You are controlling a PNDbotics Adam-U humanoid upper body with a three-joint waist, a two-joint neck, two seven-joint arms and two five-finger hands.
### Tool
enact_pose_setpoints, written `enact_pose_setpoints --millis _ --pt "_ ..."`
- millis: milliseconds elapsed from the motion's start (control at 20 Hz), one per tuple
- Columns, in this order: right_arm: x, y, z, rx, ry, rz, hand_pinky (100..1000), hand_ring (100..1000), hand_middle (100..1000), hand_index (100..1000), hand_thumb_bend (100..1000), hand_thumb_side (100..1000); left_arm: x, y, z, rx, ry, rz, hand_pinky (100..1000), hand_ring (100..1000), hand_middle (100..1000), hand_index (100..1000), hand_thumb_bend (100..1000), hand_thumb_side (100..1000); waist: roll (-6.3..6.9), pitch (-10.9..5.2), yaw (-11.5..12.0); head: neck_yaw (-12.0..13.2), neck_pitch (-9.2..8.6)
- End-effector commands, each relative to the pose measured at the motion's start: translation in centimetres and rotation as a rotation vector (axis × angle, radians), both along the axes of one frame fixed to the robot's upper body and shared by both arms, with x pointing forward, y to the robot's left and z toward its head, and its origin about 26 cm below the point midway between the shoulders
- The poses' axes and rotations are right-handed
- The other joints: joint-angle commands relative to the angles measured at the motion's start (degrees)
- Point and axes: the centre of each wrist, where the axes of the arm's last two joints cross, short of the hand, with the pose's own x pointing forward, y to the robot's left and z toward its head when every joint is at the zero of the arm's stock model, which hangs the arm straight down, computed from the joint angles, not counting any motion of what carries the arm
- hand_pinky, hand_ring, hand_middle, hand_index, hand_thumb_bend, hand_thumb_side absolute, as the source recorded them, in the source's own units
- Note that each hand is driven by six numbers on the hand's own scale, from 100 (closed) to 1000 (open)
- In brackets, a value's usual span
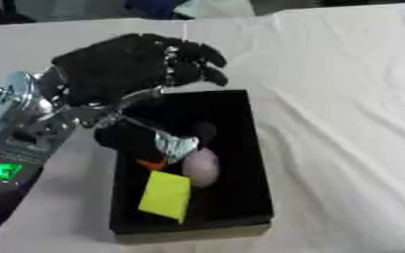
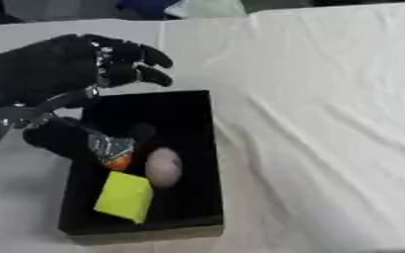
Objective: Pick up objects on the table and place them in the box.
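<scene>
Now the left hand (image 1: 133,66) hovers over the black box's (image 1: 249,148) far end, fingers nearly straight, holding nothing; below it inside lie a yellow piece (image 1: 165,195) and a pinkish oval (image 1: 202,167).

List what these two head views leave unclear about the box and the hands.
- Left hand: over the box's far left corner, hiding it; whether it holds anything is blurred.
- Silvery thing with an orange bit: too blurred to identify.
- Pale pink oval and yellow piece: shapes only.
- Right hand: in neither view.
</scene>
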Motion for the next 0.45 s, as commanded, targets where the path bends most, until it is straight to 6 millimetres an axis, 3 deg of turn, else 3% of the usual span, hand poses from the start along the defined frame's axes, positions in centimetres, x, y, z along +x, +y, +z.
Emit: enact_pose_setpoints --millis 50,250,450 --pt "-0.5 -0.3 0.9 -0.017 -0.037 -0.016 876 659 602 808 100 1000 -0.2 2.0 1.8 -0.126 -0.037 0.009 713 821 842 865 100 765 -0.13 -1.46 0.2 -0.4 -0.23" --pt "-0.5 -0.2 1.1 -0.018 -0.049 -0.015 876 662 604 808 100 1000 0.2 5.1 2.2 -0.347 -0.027 0.051 717 824 850 878 100 762 -0.15 -1.52 0.6 -0.7 -0.02" --pt "-0.4 0.1 1.3 -0.018 -0.071 -0.008 875 666 606 809 100 1000 0.4 8.1 1.9 -0.624 -0.030 0.096 712 821 851 884 100 841 -0.37 -1.46 1.0 -1.1 0.02"
